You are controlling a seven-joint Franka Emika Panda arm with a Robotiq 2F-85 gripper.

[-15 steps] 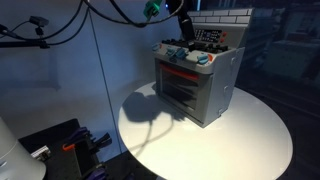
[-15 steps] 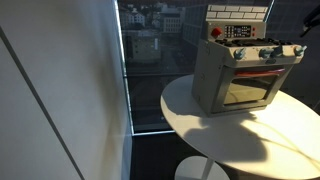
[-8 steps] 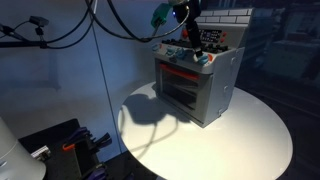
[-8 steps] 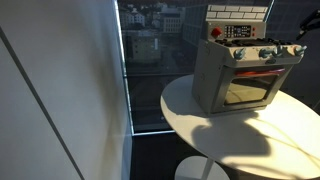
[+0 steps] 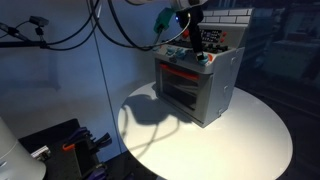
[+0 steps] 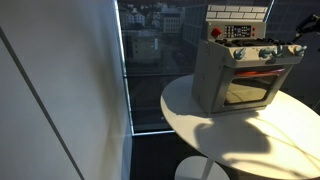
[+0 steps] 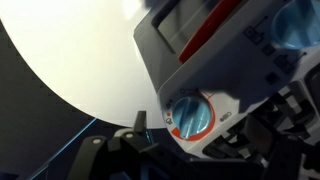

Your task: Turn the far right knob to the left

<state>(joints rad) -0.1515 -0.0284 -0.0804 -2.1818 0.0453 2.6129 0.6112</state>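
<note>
The grey toy stove (image 5: 215,90) stands unmoved on the round worktop (image 5: 250,135). The far right knob (image 7: 192,115) ends its front row, not yet gripped. The tool (image 5: 196,40) has dropped close above it, so the approach is nearly done. Its jaws are apart.

Grey toy stove (image 5: 195,88) on round white table (image 5: 252,140), city view through window (image 6: 150,50)

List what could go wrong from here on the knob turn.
1. The next knob is a wide gap away, but the hand could still catch a neighbour instead of the far right knob.
2. The toy stove just stands on the round table; a hard twist may shift it.
</note>
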